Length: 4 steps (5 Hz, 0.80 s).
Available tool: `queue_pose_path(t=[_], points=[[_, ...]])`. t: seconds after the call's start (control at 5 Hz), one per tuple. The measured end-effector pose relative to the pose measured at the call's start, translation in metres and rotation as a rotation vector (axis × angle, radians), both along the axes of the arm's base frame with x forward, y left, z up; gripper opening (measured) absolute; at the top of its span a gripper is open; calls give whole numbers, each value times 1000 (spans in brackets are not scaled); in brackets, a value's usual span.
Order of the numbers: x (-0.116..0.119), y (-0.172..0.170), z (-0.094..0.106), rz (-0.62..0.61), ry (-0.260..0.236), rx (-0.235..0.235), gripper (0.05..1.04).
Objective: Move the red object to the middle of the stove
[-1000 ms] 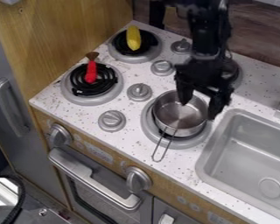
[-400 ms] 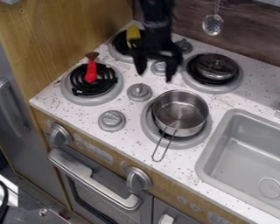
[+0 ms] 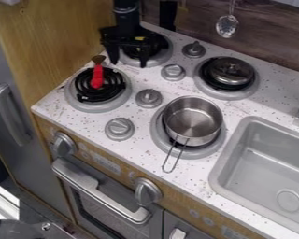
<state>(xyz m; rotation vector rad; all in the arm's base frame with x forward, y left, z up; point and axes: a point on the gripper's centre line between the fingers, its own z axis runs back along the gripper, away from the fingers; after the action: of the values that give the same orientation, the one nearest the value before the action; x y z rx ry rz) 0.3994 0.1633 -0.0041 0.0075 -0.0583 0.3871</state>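
We find the red brush (image 3: pixel 97 77) lying on the front-left burner (image 3: pixel 73 94), its red handle across the black coil and its brown end pointing toward the back of the stove (image 3: pixel 132 108). Close behind it hangs the gripper (image 3: pixel 129 63), its two fingers spread and nothing held between them, the nearer one just beside the brown end in our view. Under and behind the gripper is the back-left burner, with a bit of something yellow (image 3: pixel 139 38) showing past the black parts.

We take this to be the approach, with the grasp not yet made. Next we would want the open fingers brought forward over the red handle, lined up to straddle it, then lowered and closed. We should mind the coil beneath, which a fingertip could catch.

After that comes a short carry to the bare patch between the burners, where a middle knob (image 3: pixel 149 98) and a back knob (image 3: pixel 173 72) leave limited room. The pot (image 3: pixel 192 121) sits on the front-right burner and the lid (image 3: pixel 232 70) on the back-right one.
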Motion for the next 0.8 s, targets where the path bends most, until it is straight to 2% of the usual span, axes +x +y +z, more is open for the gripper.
queue_pose_path(t=[0.2,0.4,0.6,0.8], points=[[-3,33,-7,71,7,28,997],[-24,52,-16,147,42,22,997],[-40,54,-26,172,83,4,997],[-45,52,-34,178,109,-7,997]])
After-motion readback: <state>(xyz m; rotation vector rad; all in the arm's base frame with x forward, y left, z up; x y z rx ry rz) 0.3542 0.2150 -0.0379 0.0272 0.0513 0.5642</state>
